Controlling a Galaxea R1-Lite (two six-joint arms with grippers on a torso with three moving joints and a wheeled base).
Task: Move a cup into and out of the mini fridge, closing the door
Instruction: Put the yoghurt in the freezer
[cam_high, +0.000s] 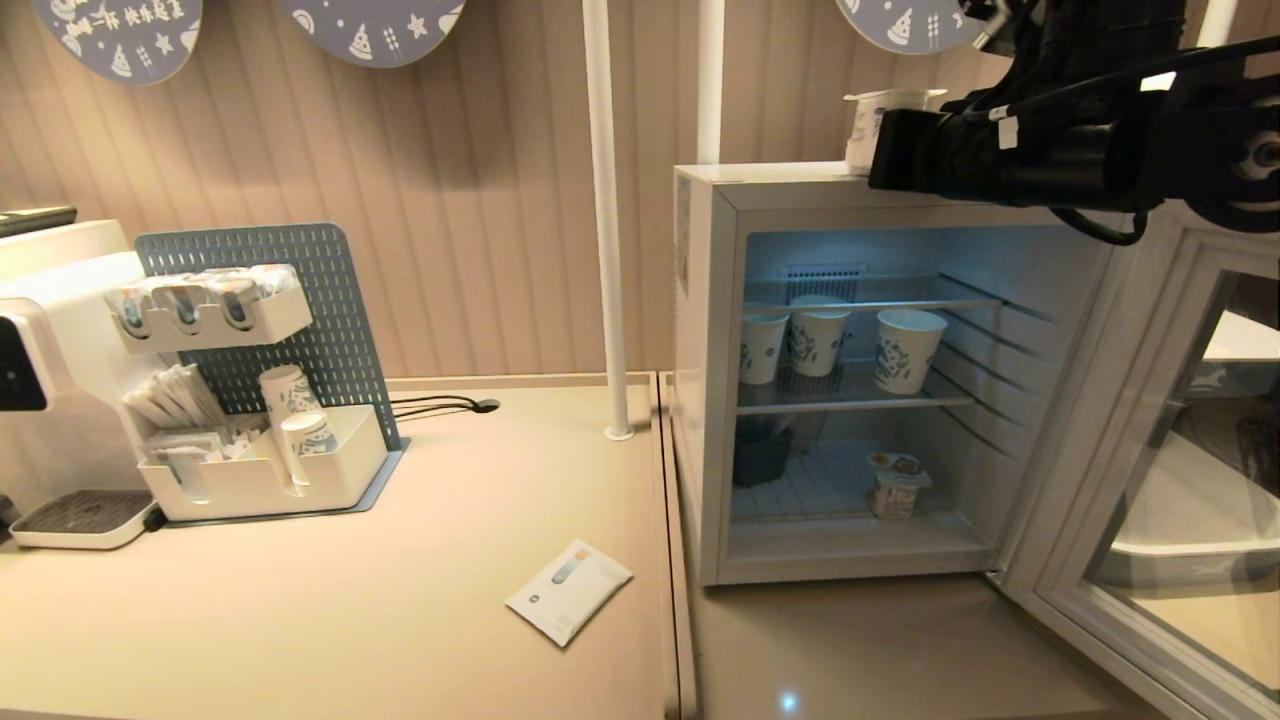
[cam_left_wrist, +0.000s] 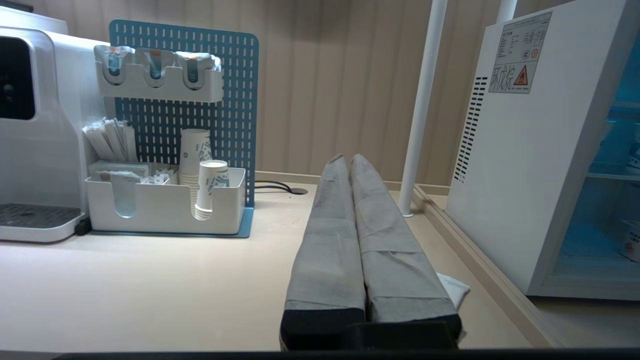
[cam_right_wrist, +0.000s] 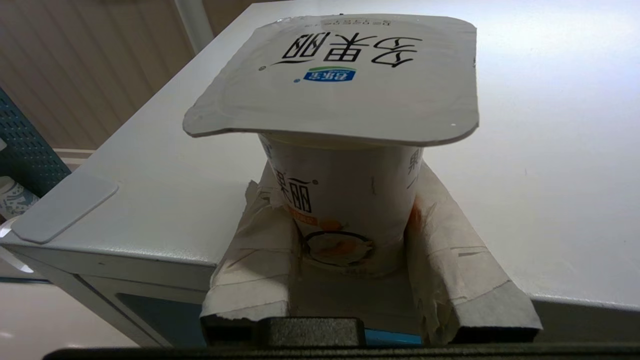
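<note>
The mini fridge (cam_high: 705, 350) stands on the counter with its door (cam_high: 1085, 400) swung wide open to the right. On the fridge's white top (cam_right_wrist: 525, 150), near the front edge, stands a sealed white yogurt cup (cam_right_wrist: 345, 210) with a foil lid (cam_high: 880, 105). My right gripper (cam_right_wrist: 345, 180) reaches in level from the front, its paper-wrapped fingers (cam_right_wrist: 260, 235) pressed against both sides of the cup. In the head view the right arm (cam_high: 1000, 150) hides most of the cup. My left gripper (cam_left_wrist: 348, 159) is parked shut above the counter, holding nothing.
Three paper cups (cam_high: 815, 340) stand on the fridge's middle shelf, and another yogurt cup (cam_high: 897, 485) stands on its floor. A white pole (cam_high: 605, 220) rises left of the fridge. A flat packet (cam_high: 570, 590) lies on the counter. A pegboard organizer (cam_high: 270, 400) and a coffee machine (cam_high: 50, 360) are at the left.
</note>
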